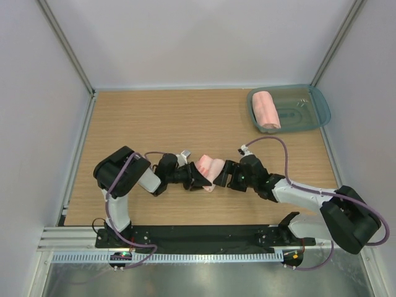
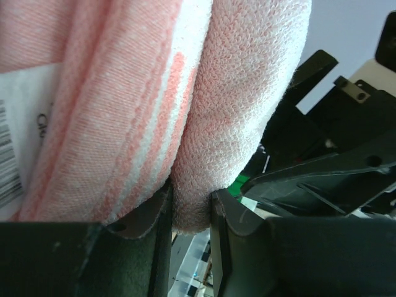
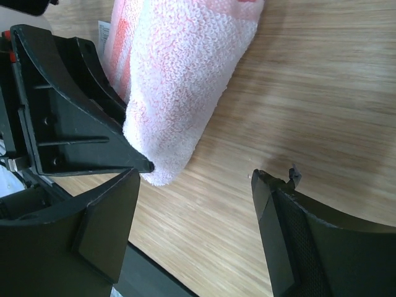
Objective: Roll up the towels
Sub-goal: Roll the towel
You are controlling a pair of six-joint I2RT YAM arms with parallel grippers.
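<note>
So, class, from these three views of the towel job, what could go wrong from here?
1. The left pincer pinches only a thin fold of the striped towel; it could slip free and the bundle unravel.
2. The right pincer is open beside the towel, not around it; closing now may grab nothing.
3. Both pincers sit very close, so they might knock together.

I am black and white. My left arm (image 1: 120,170) has a big round black joint and a white link after it. My right arm (image 1: 303,193) is built the same way. Thin purple cables (image 1: 286,148) loop along both arms. My left tool (image 2: 190,213) has flat black fingers (image 2: 238,229). My right tool (image 3: 197,185) is black too, and one finger has a rough, dotted pad (image 3: 309,247).
</note>
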